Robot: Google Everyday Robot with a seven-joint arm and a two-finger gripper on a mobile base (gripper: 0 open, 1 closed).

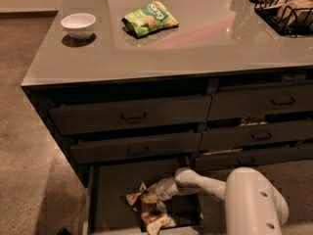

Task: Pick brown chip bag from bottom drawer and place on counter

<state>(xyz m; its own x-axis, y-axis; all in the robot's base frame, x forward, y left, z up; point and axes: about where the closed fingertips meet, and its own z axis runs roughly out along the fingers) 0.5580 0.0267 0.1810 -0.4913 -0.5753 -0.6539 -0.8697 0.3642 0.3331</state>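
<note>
Brown bag (pixel 148 211) lies in open btm drawer (pixel 112 184); gripper (pixel 156 197) down inside, at bag's upper end; its grip we can't tell; counter (pixel 205 48) holds green bag (pixel 150 18), bowl (pixel 78 24).

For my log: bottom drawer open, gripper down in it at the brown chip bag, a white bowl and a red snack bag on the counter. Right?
The snack bag on the counter is green, not red; the camera view shows it. The rest stands: bottom drawer open, gripper down in it at the brown chip bag, white bowl on the counter.
</note>
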